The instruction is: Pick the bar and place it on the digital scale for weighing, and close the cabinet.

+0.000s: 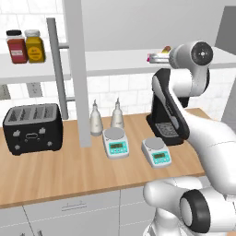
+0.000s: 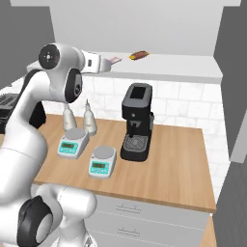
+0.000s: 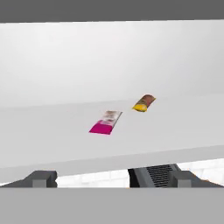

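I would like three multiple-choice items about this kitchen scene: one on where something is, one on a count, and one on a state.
1. Where does the bar lie?
A. on the white shelf of the cabinet
B. on a scale's pan
C. on the wooden counter

2. How many digital scales stand on the counter?
A. one
B. two
C. three

3. What is the state of the gripper?
A. shut on the bar
B. shut on the orange-brown item
C. open, holding nothing

Answers:
1. A, because the hand view shows the pink bar flat on the shelf, beside the orange-brown item.
2. B, because one scale stands nearer the two bottles and another nearer the coffee machine.
3. C, because its fingertips stand wide apart below the shelf edge, with the bar lying beyond them.
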Motion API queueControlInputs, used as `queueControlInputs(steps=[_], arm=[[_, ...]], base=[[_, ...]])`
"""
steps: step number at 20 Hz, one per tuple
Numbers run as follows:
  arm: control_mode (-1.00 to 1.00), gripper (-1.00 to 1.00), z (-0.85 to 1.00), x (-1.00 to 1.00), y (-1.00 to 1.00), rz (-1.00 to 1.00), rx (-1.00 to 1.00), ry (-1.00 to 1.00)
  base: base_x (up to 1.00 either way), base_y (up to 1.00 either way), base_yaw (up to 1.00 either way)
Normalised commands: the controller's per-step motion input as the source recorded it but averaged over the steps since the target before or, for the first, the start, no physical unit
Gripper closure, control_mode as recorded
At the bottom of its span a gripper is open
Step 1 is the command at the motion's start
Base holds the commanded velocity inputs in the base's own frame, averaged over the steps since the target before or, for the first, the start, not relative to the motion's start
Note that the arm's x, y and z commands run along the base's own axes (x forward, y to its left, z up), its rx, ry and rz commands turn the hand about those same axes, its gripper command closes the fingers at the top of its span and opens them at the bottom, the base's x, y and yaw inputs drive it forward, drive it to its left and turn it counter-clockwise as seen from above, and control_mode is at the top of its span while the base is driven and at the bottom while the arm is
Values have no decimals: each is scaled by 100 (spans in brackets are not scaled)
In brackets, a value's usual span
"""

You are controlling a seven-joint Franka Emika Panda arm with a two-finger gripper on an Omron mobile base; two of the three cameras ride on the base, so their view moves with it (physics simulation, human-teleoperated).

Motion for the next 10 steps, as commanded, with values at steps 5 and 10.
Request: queueControlInputs(steps=[5, 10], arm=[[-100, -100, 4, 39, 3, -1, 0, 11], [-100, -100, 0, 12, 2, 0, 0, 5]], base=[[0, 0, 0], [0, 0, 0]])
